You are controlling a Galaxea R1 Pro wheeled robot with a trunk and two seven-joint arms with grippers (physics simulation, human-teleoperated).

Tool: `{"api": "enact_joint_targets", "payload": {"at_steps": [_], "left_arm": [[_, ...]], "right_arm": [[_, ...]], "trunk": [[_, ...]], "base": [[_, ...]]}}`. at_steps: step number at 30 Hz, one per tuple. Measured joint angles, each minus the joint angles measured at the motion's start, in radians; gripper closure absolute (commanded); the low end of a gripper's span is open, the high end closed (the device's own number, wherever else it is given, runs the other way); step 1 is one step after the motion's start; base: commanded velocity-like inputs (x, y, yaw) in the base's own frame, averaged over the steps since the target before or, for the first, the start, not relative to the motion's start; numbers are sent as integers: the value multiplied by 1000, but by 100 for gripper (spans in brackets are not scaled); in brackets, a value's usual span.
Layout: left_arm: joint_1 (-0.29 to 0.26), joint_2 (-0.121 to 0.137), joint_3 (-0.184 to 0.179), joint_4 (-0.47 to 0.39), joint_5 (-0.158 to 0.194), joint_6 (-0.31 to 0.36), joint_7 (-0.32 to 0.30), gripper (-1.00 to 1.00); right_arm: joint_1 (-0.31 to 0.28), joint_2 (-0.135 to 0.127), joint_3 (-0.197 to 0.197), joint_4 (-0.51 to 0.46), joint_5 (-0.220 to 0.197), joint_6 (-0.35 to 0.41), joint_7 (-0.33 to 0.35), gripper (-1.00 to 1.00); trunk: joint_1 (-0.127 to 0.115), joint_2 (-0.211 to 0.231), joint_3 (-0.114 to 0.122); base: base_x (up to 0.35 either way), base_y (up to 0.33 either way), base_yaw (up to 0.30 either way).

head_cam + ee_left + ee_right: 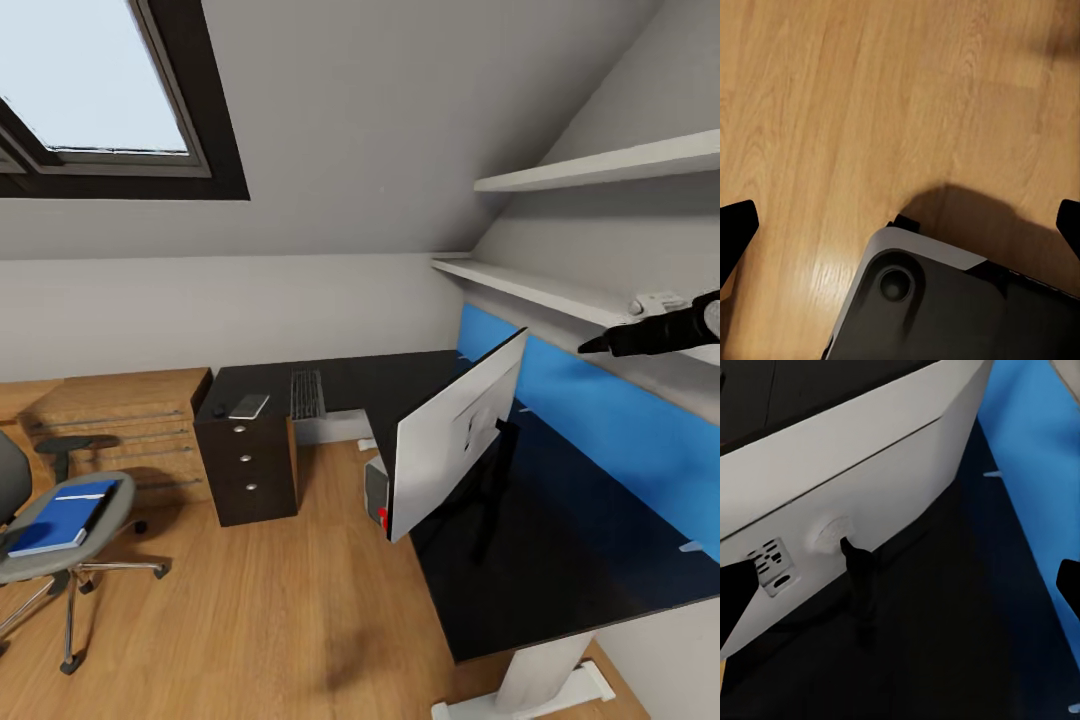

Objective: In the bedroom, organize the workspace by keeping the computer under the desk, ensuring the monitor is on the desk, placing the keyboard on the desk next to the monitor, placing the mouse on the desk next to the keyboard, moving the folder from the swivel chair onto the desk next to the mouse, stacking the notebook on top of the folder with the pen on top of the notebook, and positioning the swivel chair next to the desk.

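Soft, even daylight comes from the skylight (pixel 110 85) above the dresser. The wood floor (pixel 832 112) shows a faint sheen and a blurred dark shadow beside the robot's base (pixel 937 307). The glossy black table (pixel 560 560) reflects dimly. Wrist views look slightly soft, with no glare.

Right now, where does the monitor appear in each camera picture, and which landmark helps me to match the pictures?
Head view: the monitor stands on the desk, right of centre, white back toward the camera.
Left wrist view: wood floor and part of the robot's base; the monitor is not in this picture.
Right wrist view: the monitor's white back crosses the upper left.
Shared landmark: the blue back panel.
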Motion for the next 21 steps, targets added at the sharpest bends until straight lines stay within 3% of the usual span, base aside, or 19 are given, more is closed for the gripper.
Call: {"api": "enact_joint_targets", "payload": {"at_steps": [5,10,14,18,21], "left_arm": [[0,-1,-1,0,0,0,0,-100],[0,-1,-1,0,0,0,0,-100],[0,0,-1,0,0,-1,0,-100],[0,0,-1,0,0,-2,0,-100],[0,-1,-1,0,0,-3,0,-100]], "right_arm": [[50,5,4,-9,0,-37,-18,-100],[91,28,5,-38,1,-48,-63,-100],[158,62,5,-47,3,-65,-123,-100],[238,69,4,-41,9,-173,-154,-100],[301,70,3,-30,10,-269,-235,-100]], "trunk": [[0,0,0],[0,0,0],[0,0,0],[0,0,0],[0,0,0]], "base": [[0,0,0],[0,0,0],[0,0,0],[0,0,0],[0,0,0]]}}
